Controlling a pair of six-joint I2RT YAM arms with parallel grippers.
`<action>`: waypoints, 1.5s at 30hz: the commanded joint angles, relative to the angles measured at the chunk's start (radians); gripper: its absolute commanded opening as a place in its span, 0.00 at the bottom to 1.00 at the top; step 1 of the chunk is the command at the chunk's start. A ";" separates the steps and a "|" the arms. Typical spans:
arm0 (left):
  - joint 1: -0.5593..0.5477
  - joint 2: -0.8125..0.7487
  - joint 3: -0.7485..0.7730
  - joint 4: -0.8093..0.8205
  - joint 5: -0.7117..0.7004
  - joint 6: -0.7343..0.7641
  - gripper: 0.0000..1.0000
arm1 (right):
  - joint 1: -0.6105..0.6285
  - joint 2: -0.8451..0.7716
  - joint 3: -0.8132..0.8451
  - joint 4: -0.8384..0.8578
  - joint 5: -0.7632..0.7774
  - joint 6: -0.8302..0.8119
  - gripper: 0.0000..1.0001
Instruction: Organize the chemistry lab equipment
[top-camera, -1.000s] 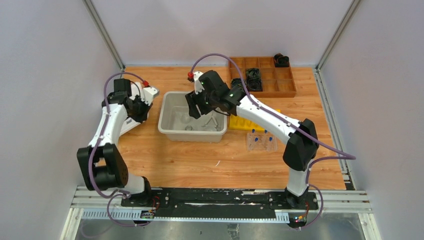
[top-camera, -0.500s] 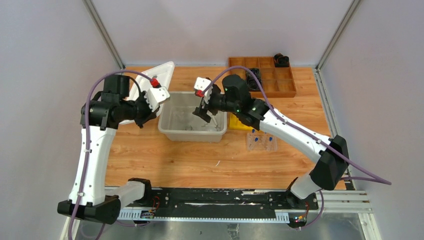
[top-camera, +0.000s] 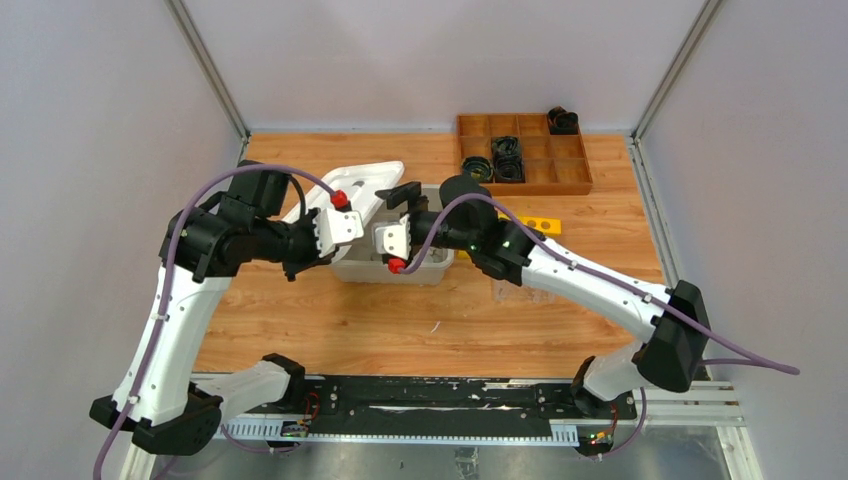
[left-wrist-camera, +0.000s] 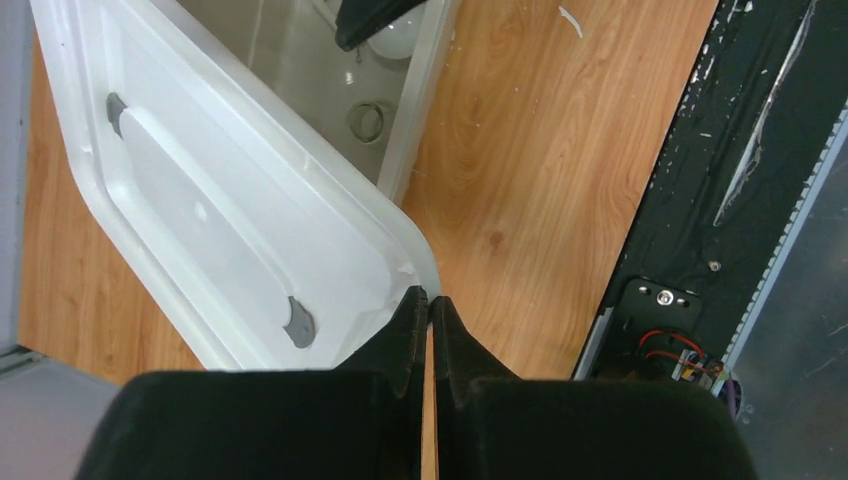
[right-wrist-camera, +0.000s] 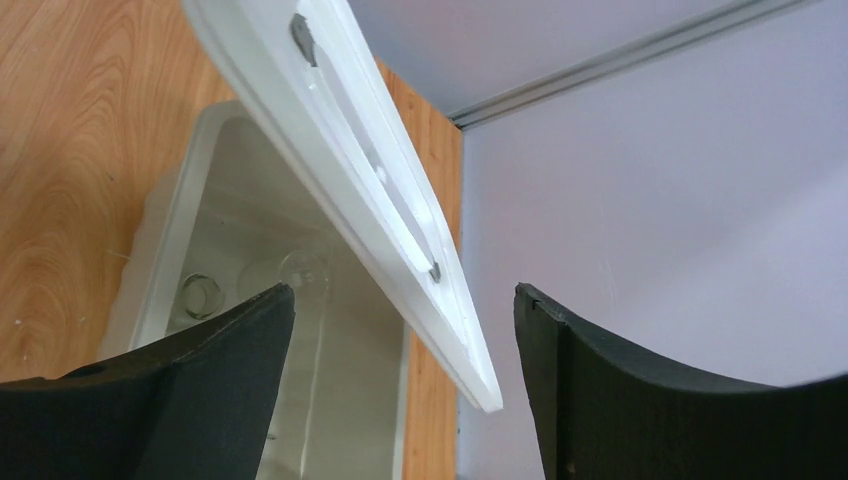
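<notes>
Slippage risk: left end effector (left-wrist-camera: 430, 298) clamps only a corner of the flat white plastic lid (left-wrist-camera: 200, 220), tilted over the pale rectangular tub (left-wrist-camera: 418, 110); right end effector (right-wrist-camera: 400, 300) gapes apart

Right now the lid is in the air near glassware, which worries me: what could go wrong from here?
The left fingers pinch the white lid only at one corner, so it might pivot or slip and fall onto the glass beakers in the grey bin. The open right fingers sit close to the tilted lid's other end; closing off-centre could knock it loose.
</notes>
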 joint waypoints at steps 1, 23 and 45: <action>-0.024 -0.004 0.057 -0.013 -0.003 0.007 0.00 | 0.026 0.038 0.053 -0.084 -0.029 -0.140 0.83; -0.032 -0.037 0.107 -0.020 -0.003 0.069 0.25 | 0.110 0.182 0.129 0.139 0.181 -0.145 0.02; -0.032 -0.206 0.074 0.880 -0.543 -0.453 1.00 | -0.055 -0.008 0.297 -0.093 0.668 0.575 0.00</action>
